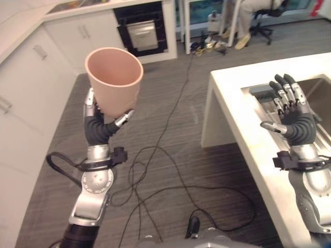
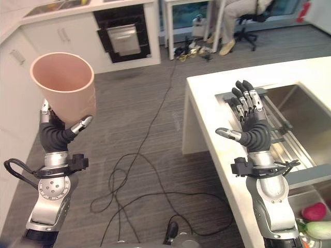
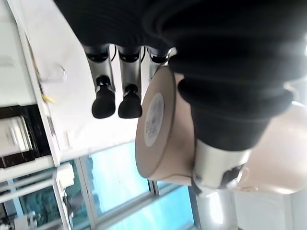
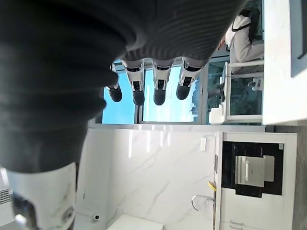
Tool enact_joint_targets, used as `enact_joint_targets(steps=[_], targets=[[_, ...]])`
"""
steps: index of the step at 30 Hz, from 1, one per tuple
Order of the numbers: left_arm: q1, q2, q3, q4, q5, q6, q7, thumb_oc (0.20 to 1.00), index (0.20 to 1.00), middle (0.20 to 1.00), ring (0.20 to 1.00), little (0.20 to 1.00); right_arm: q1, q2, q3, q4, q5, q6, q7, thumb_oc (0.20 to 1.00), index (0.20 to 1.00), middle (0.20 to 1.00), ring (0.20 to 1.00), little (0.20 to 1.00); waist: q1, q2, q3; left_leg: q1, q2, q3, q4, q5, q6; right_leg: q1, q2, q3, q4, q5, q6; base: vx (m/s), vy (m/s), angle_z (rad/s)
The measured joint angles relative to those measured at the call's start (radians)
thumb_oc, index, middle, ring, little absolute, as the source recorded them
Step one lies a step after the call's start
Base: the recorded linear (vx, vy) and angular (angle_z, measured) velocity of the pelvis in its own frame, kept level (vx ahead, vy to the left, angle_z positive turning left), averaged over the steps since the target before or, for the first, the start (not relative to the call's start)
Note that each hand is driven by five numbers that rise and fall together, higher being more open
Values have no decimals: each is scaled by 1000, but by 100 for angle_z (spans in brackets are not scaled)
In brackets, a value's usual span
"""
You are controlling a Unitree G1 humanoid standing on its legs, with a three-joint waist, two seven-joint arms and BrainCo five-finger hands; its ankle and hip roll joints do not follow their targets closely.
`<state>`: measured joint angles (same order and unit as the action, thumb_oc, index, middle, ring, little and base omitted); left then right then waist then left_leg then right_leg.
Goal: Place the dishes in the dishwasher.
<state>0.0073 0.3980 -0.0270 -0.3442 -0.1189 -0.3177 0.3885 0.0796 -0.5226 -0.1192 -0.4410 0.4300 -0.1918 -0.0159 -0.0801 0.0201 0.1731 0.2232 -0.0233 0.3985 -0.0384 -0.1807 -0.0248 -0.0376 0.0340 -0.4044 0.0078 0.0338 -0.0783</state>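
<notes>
Across the wide grey floor (image 1: 170,129) we have plenty of open room between the white cabinets (image 1: 31,77) on our left and the white counter (image 2: 217,129) with its sink (image 2: 295,119) on our right, so the counter's near corner is the main edge to steer round. High over that floor our left hand (image 1: 101,121) grips the pink cup (image 1: 115,77) low on its wall, fingers and thumb curled round the narrow base, mouth up and tilted slightly. We judge the cup light and stiff, probably plastic, smooth enough to slip if the grip loosens; holding it near the base leaves the wide rim free for setting down. Our right hand (image 2: 251,121) hangs released above the counter edge beside the sink, fingers straight, holding nothing.
</notes>
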Motion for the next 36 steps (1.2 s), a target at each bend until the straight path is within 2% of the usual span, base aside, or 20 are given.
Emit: enact_joint_targets(steps=[1, 2, 3, 4, 5, 7, 8, 10, 11, 13, 14, 17, 18, 22, 25, 26, 27, 28, 29, 36], targets=[[-11, 0, 0, 1, -1, 0, 0, 200, 200, 200, 200, 200, -10, 2, -9, 0, 0, 1, 5, 1000, 1000, 1000, 1000, 1000, 6, 37, 2, 20, -18, -102, -55, 29, 62, -21, 48, 24, 13, 10, -2, -7, 201, 18], [0, -1, 3, 6, -10, 2, 0, 200, 200, 200, 200, 200, -14, 34, 0, 0, -1, 4, 9, 1000, 1000, 1000, 1000, 1000, 35, 18, 2, 19, -18, -102, -51, 18, 92, -43, 47, 45, 48, 6, 15, -15, 181, 26], [4, -12, 3, 8, -19, 4, -1, 200, 200, 200, 200, 200, -20, 35, 2, 0, -4, 0, 13, 1000, 1000, 1000, 1000, 1000, 31, 23, 6, 3, -10, -111, -50, 35, 110, -89, 11, 50, 162, -58, 65, 3, 178, 33], [2, -27, 7, 7, -19, 1, -2, 200, 200, 200, 200, 200, -33, 28, 4, 1, -22, 0, 12, 1000, 1000, 1000, 1000, 1000, 33, 24, -1, -18, -8, -112, -50, 45, 129, -140, -60, 48, 317, -102, 94, 5, 178, 47], [3, -26, 9, 7, -19, 1, -1, 200, 200, 200, 200, 200, -45, 28, 18, 1, -39, 1, 9, 1000, 1000, 1000, 1000, 1000, 49, 26, -2, -32, -11, -111, -50, 57, 130, -154, -123, 49, 388, -125, 123, 1, 162, 17], [3, -9, 9, 6, -20, 1, -5, 200, 200, 200, 200, 200, -42, 32, 34, 0, -40, 9, 7, 1000, 1000, 1000, 1000, 1000, 74, 23, -4, -48, -16, -109, -50, 80, 124, -116, -221, 42, 392, -143, 162, -1, 163, -15], [3, 18, 9, 6, -20, 1, -15, 200, 200, 200, 200, 200, -32, 51, 32, 1, -45, 9, 5, 1000, 1000, 1000, 1000, 1000, 85, 6, -5, -50, -22, -100, -49, 86, 123, -76, -265, 45, 369, -115, 195, 35, 114, -24], [4, 30, 8, 11, -20, 1, -33, 200, 200, 200, 200, 200, -14, 64, 30, 1, -58, 9, 6, 1000, 1000, 1000, 1000, 1000, 81, -10, -4, -49, -24, -109, -49, 92, 114, -60, -252, 70, 340, -121, 190, 55, 33, -18], [4, 30, 8, 12, -20, 2, -40, 200, 200, 200, 200, 200, 4, 64, 27, 1, -58, 9, 5, 1000, 1000, 1000, 1000, 1000, 66, -11, -5, -45, -21, -122, -49, 96, 109, -47, -242, 104, 326, -123, 187, 70, -52, 6], [1, 30, 17, 13, -20, 1, -45, 200, 200, 200, 200, 200, 14, 61, 27, 3, -61, 9, 5, 1000, 1000, 1000, 1000, 1000, 37, -21, -11, -45, -11, -165, -49, 101, 100, 3, -204, 183, 239, -123, 186, 80, -79, 37], [-11, 32, 13, 14, -21, 1, -45, 200, 200, 200, 200, 200, 14, 62, 30, 15, -68, 8, 5, 1000, 1000, 1000, 1000, 1000, 10, -43, -24, -49, -1, -212, -49, 111, 83, 64, -178, 271, 141, -118, 194, 68, -116, 50], [2, 35, 11, -3, -21, 0, -34, 200, 200, 200, 200, 200, 2, 2, 12, 38, -70, 8, 7, 1000, 1000, 1000, 1000, 1000, 30, -61, -39, -42, 43, -222, -49, 144, 31, 181, -117, 257, -85, -22, 155, 75, -140, 17], [3, 34, 9, -9, -19, -3, -33, 200, 200, 200, 200, 200, -4, 7, 8, 38, -69, 8, 7, 1000, 1000, 1000, 1000, 1000, 34, -60, -40, -40, 53, -223, -50, 157, 12, 187, -101, 260, -96, -15, 151, 65, -87, -19], [2, 33, 9, -9, -19, -4, -29, 200, 200, 200, 200, 200, -3, 6, 8, 38, -70, 8, 13, 1000, 1000, 1000, 1000, 1000, 25, -32, -56, -42, 68, -225, -50, 159, 9, 184, -87, 264, -96, -14, 149, 51, -56, -5], [2, 27, 9, -8, -19, -8, -29, 200, 200, 200, 200, 200, -3, 6, 8, 38, -70, 8, 21, 1000, 1000, 1000, 1000, 1000, 18, -23, -61, -45, 68, -225, -50, 159, 9, 182, -88, 263, -96, -10, 144, 39, -36, 3], [25, 24, 8, -7, -19, -16, -31, 200, 200, 200, 200, 200, 14, 11, 8, 38, -77, 8, 33, 1000, 1000, 1000, 1000, 1000, 15, 11, -71, -66, 77, -225, -50, 159, 10, 162, -78, 260, -96, 1, 131, 28, -35, 1], [25, 24, 8, -7, -19, -16, -31, 200, 200, 200, 200, 200, 14, 11, 8, 38, -77, 8, 33, 1000, 1000, 1000, 1000, 1000, 15, 11, -71, -66, 77, -225, -50, 158, 10, 162, -78, 260, -96, 1, 131, 0, 0, 0], [31, 25, 9, -10, -18, -87, 18, 200, 200, 200, 200, 200, 23, 3, 30, 38, -77, 1, 41, 1000, 1000, 1000, 1000, 1000, 13, 12, -78, -95, 82, -222, -50, 158, 10, 133, -84, 260, -96, 0, 132, 21, 20, 5], [17, 23, 9, -9, -18, -100, 27, 200, 200, 200, 200, 200, 31, 5, 32, 41, -77, 1, 51, 1000, 1000, 1000, 1000, 1000, 9, 13, -77, -113, 83, -225, -50, 158, 10, 123, -83, 255, -96, 5, 128, 42, 16, 8], [27, -7, 26, -9, -20, -109, 35, 200, 200, 200, 200, 200, 37, 6, 32, 38, -88, 1, 47, 1000, 1000, 1000, 1000, 1000, 12, 14, -78, -99, 83, -230, -50, 163, 6, 137, -79, 250, -96, 4, 123, 36, -36, 3]])
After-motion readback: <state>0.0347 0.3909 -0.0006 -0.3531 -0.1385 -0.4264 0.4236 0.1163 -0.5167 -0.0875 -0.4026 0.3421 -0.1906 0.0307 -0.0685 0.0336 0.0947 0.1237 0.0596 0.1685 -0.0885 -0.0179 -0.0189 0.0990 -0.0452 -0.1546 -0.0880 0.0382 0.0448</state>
